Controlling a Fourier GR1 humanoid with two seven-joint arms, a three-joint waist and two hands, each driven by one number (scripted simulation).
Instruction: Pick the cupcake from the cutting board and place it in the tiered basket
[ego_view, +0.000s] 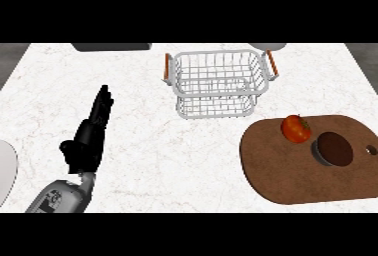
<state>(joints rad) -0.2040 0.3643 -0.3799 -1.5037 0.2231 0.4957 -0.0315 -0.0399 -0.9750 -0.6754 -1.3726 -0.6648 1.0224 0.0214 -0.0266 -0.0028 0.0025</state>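
The cupcake (334, 148), dark brown on top, is sitting on the brown cutting board (295, 185) near the counter's (184, 160) right edge, with an orange-red tomato (296, 128) lying just beside it toward the board's far side. The white wire tiered basket (218, 85) is standing near the counter's far edge, apart from the board. The left hand (90, 135) is resting over the counter's left part, fingers stretched straight toward the far edge and holding nothing. A pale rounded object (6, 170) is showing at the counter's left edge, and a dark grey object (112, 47) at the far edge.
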